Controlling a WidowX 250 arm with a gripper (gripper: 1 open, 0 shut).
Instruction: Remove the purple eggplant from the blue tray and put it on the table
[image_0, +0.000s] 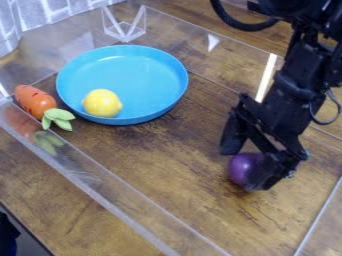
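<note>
This looks like a robotics lab set-up: a black robot arm (301, 85) works over a wood-grain counter (134, 170) fitted with clear panels (100, 185), among toy-like food.

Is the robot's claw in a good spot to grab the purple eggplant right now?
Probably yes: the claw is right down at the eggplant on the open tabletop, and the plate and lemon lie well aside.
</note>
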